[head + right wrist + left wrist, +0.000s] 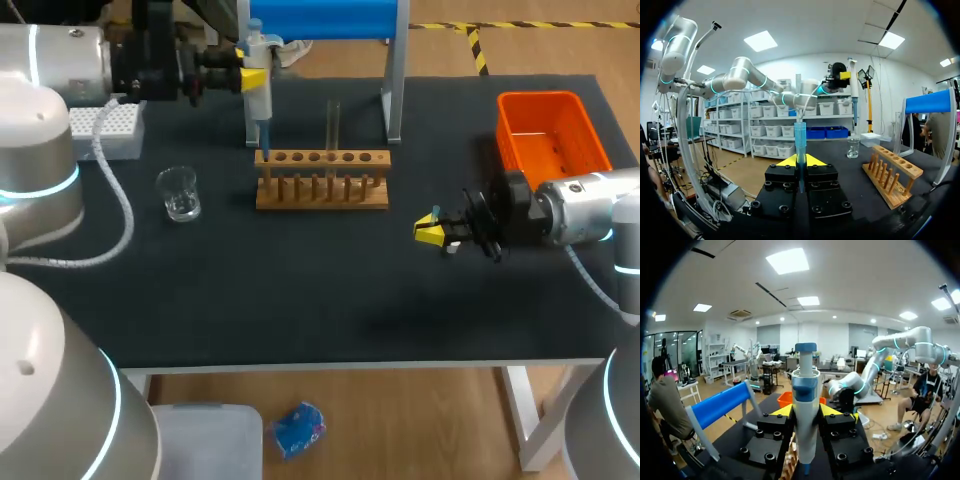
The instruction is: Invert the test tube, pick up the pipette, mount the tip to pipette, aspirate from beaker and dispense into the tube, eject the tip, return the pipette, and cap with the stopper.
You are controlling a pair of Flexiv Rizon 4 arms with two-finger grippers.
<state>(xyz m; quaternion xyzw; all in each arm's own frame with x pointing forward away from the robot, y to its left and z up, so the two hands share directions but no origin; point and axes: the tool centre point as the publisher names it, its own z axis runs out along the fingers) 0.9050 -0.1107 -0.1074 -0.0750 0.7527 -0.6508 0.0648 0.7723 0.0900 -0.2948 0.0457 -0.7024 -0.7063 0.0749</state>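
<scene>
The left hand (243, 75) is pinching the pipette (259, 90) upright above the worktop (300, 300), at about 11 o'clock from the wooden rack (322, 185); the glass tube (332, 125) stands upright in one of the rack's holes. The right hand (430, 233) hangs at 4 o'clock from the rack, its fingers pressed onto a slim blue pipette tip; the beaker (180, 193) sits at 9 o'clock from the rack, the white tip box (112, 128) at 10 o'clock, the orange basket (552, 135) at 2 o'clock.
</scene>
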